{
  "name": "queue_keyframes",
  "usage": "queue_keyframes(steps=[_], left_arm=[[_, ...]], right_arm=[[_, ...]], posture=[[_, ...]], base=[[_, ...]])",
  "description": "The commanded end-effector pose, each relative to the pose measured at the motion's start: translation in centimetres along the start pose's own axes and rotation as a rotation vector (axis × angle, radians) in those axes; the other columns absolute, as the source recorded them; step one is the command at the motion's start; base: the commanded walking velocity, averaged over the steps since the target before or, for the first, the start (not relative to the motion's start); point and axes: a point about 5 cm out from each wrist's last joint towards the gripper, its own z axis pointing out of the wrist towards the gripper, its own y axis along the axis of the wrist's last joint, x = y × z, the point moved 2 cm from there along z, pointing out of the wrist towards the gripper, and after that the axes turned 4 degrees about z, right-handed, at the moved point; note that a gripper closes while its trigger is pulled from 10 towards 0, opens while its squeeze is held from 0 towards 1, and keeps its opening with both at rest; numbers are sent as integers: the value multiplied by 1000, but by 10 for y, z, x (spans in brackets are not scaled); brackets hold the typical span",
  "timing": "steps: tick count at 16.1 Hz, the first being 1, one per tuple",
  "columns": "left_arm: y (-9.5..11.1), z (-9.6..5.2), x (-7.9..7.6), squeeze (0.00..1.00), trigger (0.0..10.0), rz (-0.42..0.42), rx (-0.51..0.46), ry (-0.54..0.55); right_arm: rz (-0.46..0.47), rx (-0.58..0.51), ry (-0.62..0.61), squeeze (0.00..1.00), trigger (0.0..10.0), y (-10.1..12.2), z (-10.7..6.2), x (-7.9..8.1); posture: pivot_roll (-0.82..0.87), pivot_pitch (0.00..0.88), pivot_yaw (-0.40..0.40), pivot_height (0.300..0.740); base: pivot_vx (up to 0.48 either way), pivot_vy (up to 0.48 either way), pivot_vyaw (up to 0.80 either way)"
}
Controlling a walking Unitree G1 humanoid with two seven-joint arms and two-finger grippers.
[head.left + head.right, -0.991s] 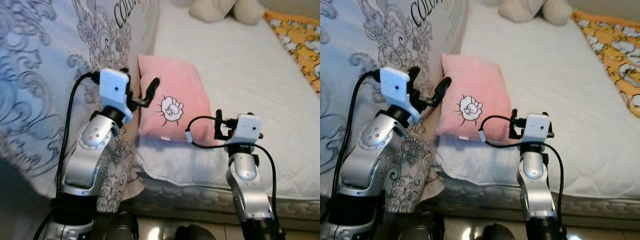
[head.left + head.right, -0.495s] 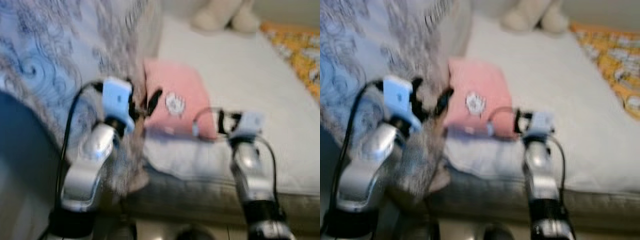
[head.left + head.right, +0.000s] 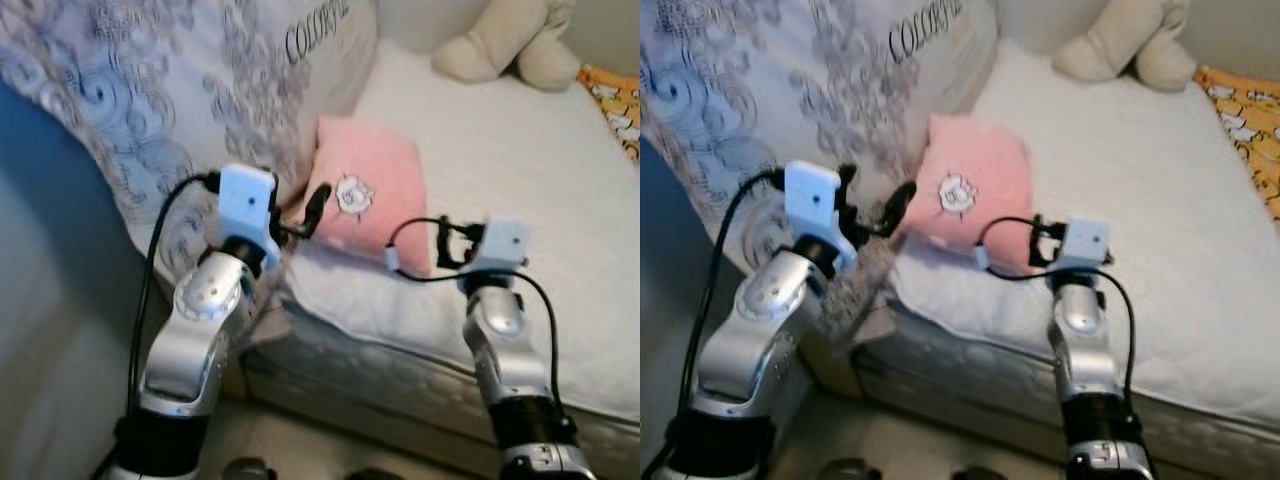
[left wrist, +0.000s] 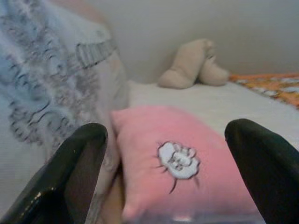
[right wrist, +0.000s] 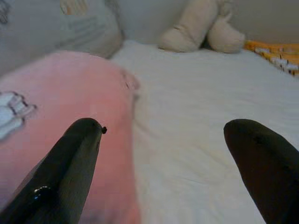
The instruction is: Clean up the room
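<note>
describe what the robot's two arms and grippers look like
Both arms are silver metal with rounded joints and black bases. Each wrist carries a white boxy camera module, fed by a black cable looping along the arm. The left gripper and right gripper each have two long, glossy black fingers with rounded tips.

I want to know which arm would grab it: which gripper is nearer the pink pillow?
Right, narrowly. The left gripper is open short of the pink pillow's near-left edge; the right gripper, also open, hovers just off its near-right corner over the white mattress.
</note>
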Motion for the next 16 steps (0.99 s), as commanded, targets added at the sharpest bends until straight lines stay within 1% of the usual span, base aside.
queue_keyframes(steps=[1, 2, 5, 8, 9, 12, 13, 16], left_arm=[[0, 2, 2, 0, 10000, 34, 9, -3], [-2, 4, 6, 0, 10000, 33, 14, 5], [-2, 6, 9, 0, 10000, 55, 13, -2], [-4, 7, 5, 0, 10000, 78, 12, -46], [-4, 7, 3, 0, 10000, 99, 11, -61], [-6, 9, -1, 0, 10000, 124, 17, -81], [-7, 9, -1, 0, 10000, 132, 26, -80], [-10, 12, 2, 0, 10000, 145, 49, -61]], right_arm=[[3, -29, 13, 0, 10000, 10, 6, 7], [-6, -42, 20, 0, 10000, 14, 10, 10], [-11, -58, 32, 0, 10000, 15, 8, 15], [-38, -63, 62, 0, 10000, 12, 4, 22], [-46, -60, 63, 0, 10000, 10, 3, 22], [-42, -61, 57, 0, 10000, 10, 3, 20], [-34, -67, 50, 0, 10000, 10, 3, 19], [-35, -70, 52, 0, 10000, 11, 3, 20]], posture=[[78, 20, -53, 719], [81, 18, -50, 719], [79, 14, -50, 719], [73, 17, -49, 719], [73, 17, -49, 719], [71, 18, -48, 719], [71, 18, -48, 719], [70, 18, -50, 719]], base=[[450, 0, 0], [0, 0, 0], [0, 0, 0], [0, 0, 0], [262, 401, -756], [314, 363, -765], [349, 0, -419], [0, 0, 0]])
